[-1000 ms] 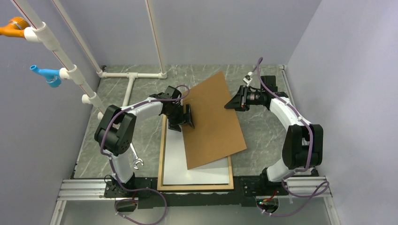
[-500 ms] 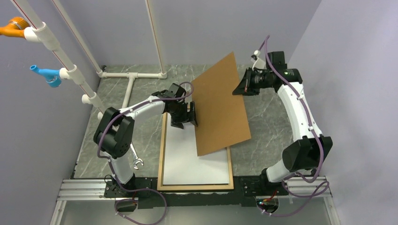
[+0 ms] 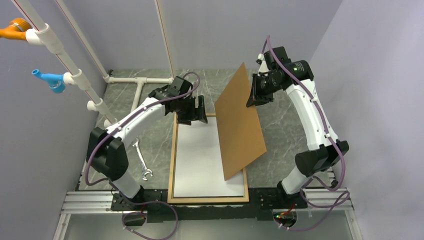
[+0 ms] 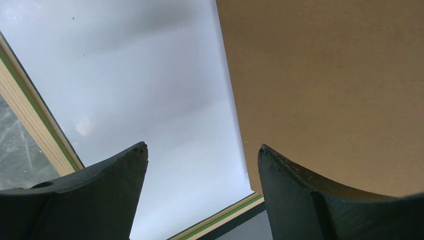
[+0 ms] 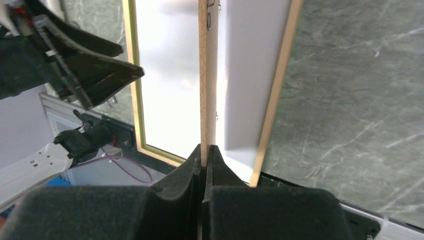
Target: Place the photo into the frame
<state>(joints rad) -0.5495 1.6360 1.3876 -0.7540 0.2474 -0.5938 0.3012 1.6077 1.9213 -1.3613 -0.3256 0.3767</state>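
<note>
The frame (image 3: 172, 155) lies flat on the table, its tan border round a plain white sheet, the photo (image 3: 200, 160) face down. My right gripper (image 3: 251, 94) is shut on the right edge of the brown backing board (image 3: 240, 125), which stands steeply tilted over the frame's right side. In the right wrist view the board's thin edge (image 5: 205, 75) runs straight into my right gripper (image 5: 205, 147). My left gripper (image 3: 196, 112) hangs open over the frame's far end, holding nothing. In the left wrist view my left gripper (image 4: 202, 146) has the photo (image 4: 150, 75) below and the board (image 4: 325, 75) to its right.
A silver wrench (image 3: 141, 162) lies on the table left of the frame. White pipes (image 3: 140, 80) stand at the back left, with blue (image 3: 50, 80) and orange (image 3: 17, 27) fittings. Grey walls close in the sides. A black rail (image 3: 210, 207) runs along the near edge.
My right gripper has lifted the board's right edge, tipping it steeper and uncovering more of the white sheet. My left gripper has drawn away from the board toward the frame's far end.
</note>
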